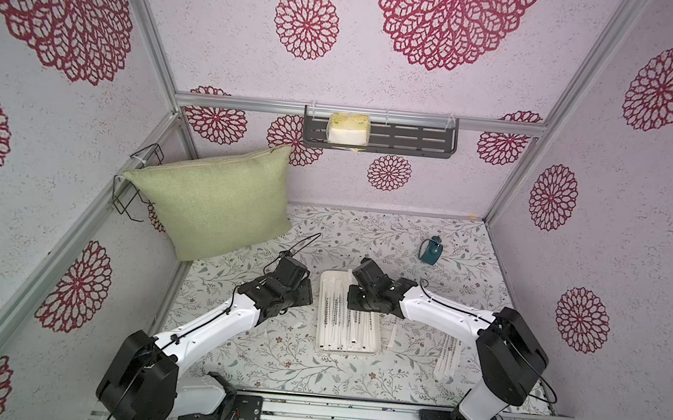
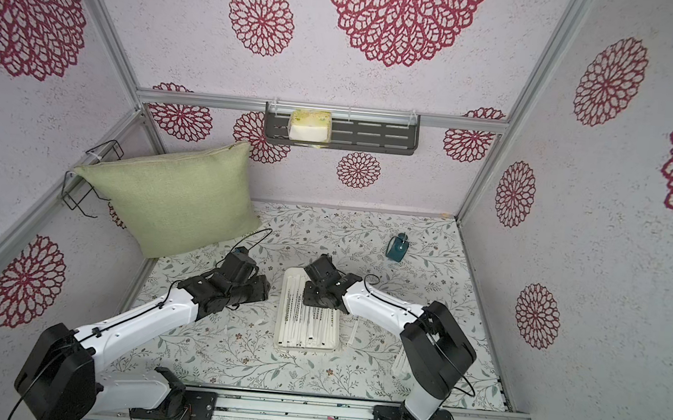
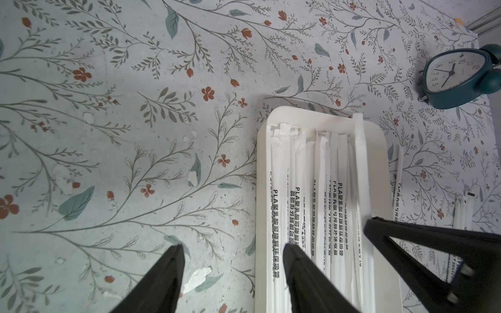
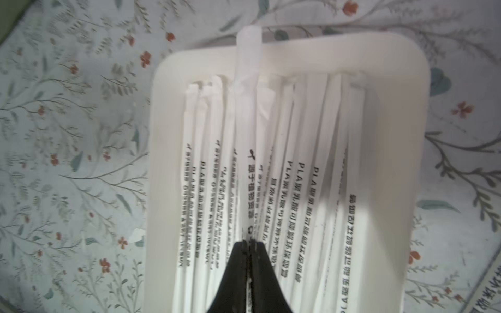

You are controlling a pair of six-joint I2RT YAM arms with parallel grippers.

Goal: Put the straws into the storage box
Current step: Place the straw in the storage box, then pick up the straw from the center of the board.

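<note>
Straws first: long thin straws (image 1: 341, 323) in white paper wrappers with black print, most lying lengthwise in the storage box (image 3: 261, 189), a shallow smooth white tray with rounded corners and a low rim, mid-way across the flower-patterned tabletop (image 1: 272, 355). I judge them very light, easily kinked, and the paper slick enough to slide or twist in a pinch. A hold near mid-length should keep one from drooping, and one at a time seems safest.

My right tool (image 4: 249, 241) is pinched tight on one straw (image 4: 245, 108) above the others. Its far end pokes over the box's far rim, so letting go here could leave it propped on the rim rather than flat. My left tool (image 3: 231, 246) has its jaws apart and holds nothing, at the box's left wall.

Not yet in are a single straw (image 1: 392, 335) on the tabletop just right of the box and a loose bunch (image 1: 447, 356) close beside my right arm's elbow, which may make it awkward to reach. A teal alarm clock (image 1: 431, 250) stands well behind the box. A square green cushion (image 1: 210, 204) leans in the far left corner. Neither blocks me.
</note>
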